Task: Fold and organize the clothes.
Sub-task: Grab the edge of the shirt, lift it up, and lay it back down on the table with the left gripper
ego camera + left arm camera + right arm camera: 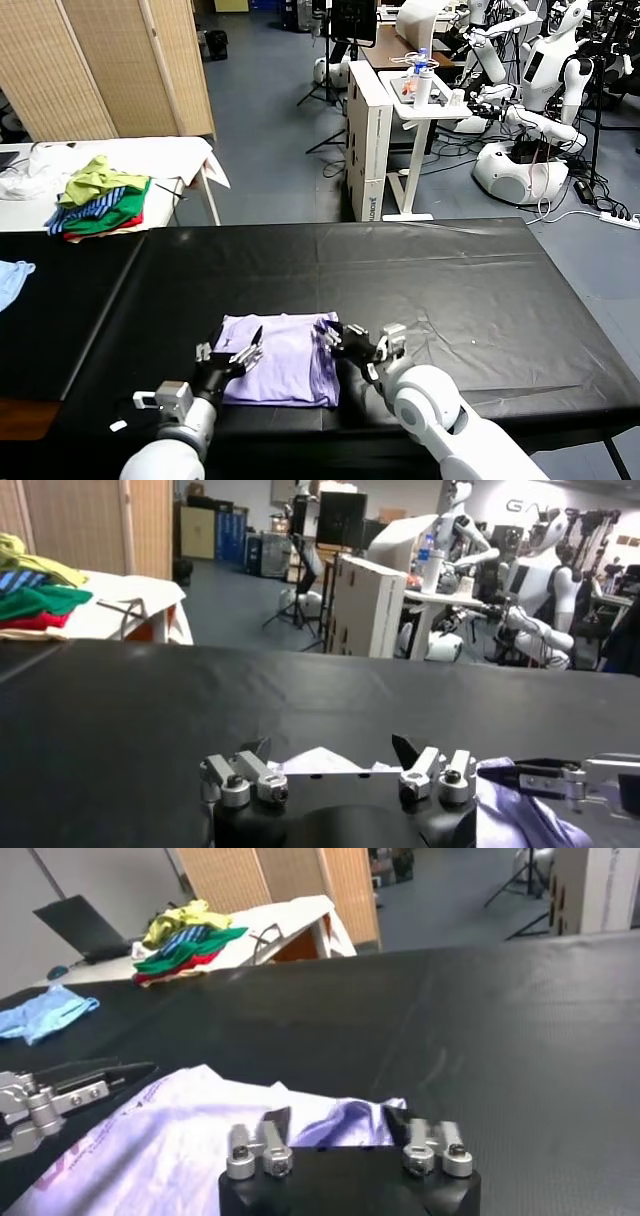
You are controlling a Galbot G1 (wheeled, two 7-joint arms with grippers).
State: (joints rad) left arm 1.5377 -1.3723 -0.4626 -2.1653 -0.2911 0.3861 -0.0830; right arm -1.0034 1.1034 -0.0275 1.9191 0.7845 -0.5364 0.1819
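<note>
Your left gripper (335,763) sits low over the black table (150,710), fingers spread wide with a pale edge of the T-shirt (318,761) between them — the right gripper (520,772) is closing on a lavender fold beside it.

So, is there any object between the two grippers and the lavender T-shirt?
Nothing visible. The left gripper hangs open over the left part of the T-shirt, and the right gripper is at its right edge. Only the black table surrounds the shirt.
</note>
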